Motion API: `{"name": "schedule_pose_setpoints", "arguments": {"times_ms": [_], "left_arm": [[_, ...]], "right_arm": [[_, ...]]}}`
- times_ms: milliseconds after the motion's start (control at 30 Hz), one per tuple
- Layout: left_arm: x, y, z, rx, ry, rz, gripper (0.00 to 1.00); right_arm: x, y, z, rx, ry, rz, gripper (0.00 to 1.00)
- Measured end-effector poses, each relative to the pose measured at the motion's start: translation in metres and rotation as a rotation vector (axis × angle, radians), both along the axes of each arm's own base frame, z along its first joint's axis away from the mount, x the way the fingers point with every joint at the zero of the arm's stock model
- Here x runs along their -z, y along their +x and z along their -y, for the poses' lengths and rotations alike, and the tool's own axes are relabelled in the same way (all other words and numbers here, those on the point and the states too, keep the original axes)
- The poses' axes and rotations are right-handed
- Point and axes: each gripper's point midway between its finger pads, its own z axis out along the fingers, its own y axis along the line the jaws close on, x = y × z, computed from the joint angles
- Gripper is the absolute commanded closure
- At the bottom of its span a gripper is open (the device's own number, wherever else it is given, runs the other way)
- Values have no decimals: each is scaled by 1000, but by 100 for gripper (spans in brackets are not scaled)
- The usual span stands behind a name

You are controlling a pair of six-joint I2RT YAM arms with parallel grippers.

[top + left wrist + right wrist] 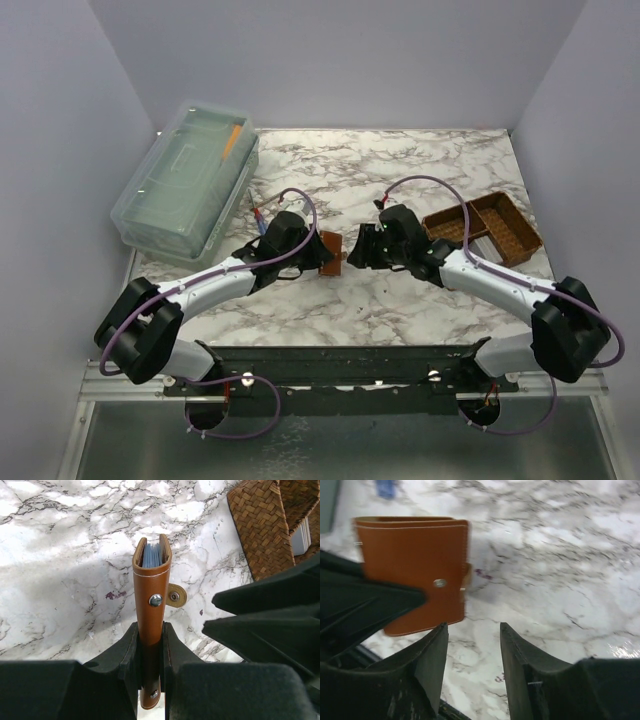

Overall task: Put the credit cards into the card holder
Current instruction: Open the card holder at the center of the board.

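Brown card holder [151, 587] is being pinched tight by the left gripper [150, 632] near the middle of the table [60, 555], its long side pointing straight out from the claw. Blue-grey plastic sleeves [152, 556] are peeking from its far end, and the right gripper [472, 637] is hanging beside it, spread and empty.

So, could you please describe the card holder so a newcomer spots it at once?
On the marble-patterned table, look near the middle. The small tan-brown leather wallet is held on edge in the left gripper. Unlike the woven brown basket, it is smooth, with a snap tab.
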Motion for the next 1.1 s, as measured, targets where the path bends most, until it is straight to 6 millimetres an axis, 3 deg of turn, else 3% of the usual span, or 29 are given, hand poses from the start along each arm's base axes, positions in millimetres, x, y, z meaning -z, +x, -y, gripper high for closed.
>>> {"name": "schedule_pose_setpoints", "arguments": {"times_ms": [67,167,467,667,900,1100], "left_arm": [[0,0,0,1,0,1,100],[-1,0,1,5,-2,1,100],[-2,-2,2,14,-10,-3,100],[-8,-3,3,18,-28,1,100],[-4,-2,7,4,-48,-24,100],[38,-3,16,3,-54,-191,93]], "right_arm": [[-17,-1,-8,-42,55,41,50],[-28,2,-20,-86,104,74,60],[0,11,-28,-89,64,15,72],[7,12,-30,-81,59,3,99],[10,12,-21,-54,47,25,100],[33,-1,-5,-37,0,-7,100]]}}
